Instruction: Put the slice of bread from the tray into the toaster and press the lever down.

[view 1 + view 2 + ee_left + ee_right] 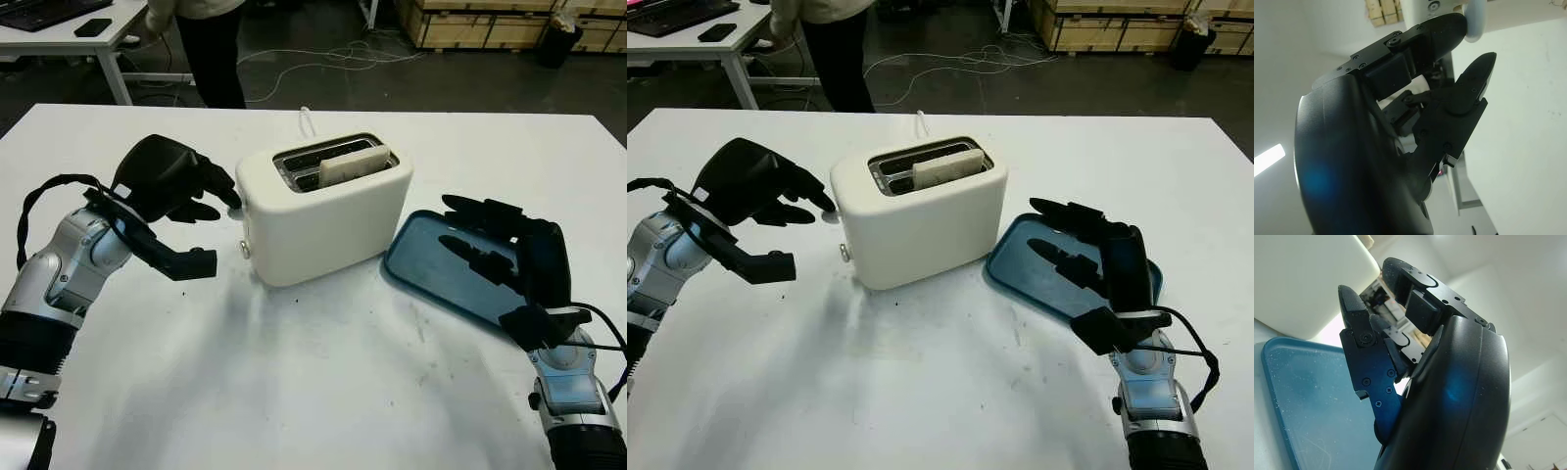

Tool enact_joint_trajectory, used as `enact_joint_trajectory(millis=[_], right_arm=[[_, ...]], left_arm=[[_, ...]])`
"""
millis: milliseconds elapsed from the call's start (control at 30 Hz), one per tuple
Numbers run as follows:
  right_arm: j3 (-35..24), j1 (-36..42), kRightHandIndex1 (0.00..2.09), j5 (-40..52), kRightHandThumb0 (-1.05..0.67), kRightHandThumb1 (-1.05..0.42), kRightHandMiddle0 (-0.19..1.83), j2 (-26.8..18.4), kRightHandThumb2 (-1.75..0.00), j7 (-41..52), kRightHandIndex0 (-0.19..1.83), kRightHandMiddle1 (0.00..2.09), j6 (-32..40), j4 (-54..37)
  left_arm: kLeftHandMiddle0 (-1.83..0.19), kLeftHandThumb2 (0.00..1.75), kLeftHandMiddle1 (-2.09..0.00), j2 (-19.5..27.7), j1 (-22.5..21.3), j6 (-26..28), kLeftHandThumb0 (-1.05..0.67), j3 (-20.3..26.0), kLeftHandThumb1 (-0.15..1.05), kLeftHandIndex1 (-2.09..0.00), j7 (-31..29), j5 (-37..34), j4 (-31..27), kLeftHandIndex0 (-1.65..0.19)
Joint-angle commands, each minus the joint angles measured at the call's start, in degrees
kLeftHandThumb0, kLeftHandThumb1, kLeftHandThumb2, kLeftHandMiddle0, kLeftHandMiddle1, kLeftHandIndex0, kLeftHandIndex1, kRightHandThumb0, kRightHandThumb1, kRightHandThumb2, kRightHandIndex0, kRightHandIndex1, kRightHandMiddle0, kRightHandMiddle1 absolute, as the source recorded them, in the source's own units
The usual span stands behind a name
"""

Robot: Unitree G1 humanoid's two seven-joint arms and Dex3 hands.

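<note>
Bread (pixel 355 164) sits in toaster (pixel 328 220). Lever (pixel 244 249) on the end facing left robot hand (pixel 186 201), released, nearer. Right robot hand (pixel 505 255) released over tray (pixel 416 253).

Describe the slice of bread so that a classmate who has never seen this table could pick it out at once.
Start at the white table and find the cream toaster in its middle, between the left hand and the blue tray. The slice of bread stands in the toaster's slot nearest the robot, its pale top edge poking out; the other slot is empty.
</note>
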Motion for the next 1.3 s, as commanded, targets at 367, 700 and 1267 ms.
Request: enact_joint_trajectory(millis=[367, 700, 1267], right_arm=[[0.16, 0.00, 0.00, 0.50, -0.30, -0.81, 0.95, 0.56, 0.00, -0.10, 1.06, 0.00, -0.66, -0.10], [0.16, 0.25, 0.00, -0.07, -0.29, -0.81, 0.95, 0.39, 0.00, -0.21, 1.06, 0.00, -0.08, -0.70], [-0.14, -0.03, 0.00, -0.24, -0.32, -0.82, 0.95, -0.13, 0.00, -0.29, 1.05, 0.00, -0.80, -0.12]], left_arm=[[-1.20, 0.00, -0.76, -0.50, 0.13, -1.00, -0.19, -0.48, 0.59, -0.07, -0.59, -0.95, 0.25, -1.39], [-1.18, 0.00, -0.78, -1.42, 1.23, 0.53, -0.13, -0.29, 0.59, -0.06, -1.77, -2.36, -0.63, -1.40], [-0.88, 0.01, -1.28, -24.94, 16.20, 12.58, 0.01, -11.91, 0.77, 0.00, 8.10, -2.72, 7.91, -1.29]])
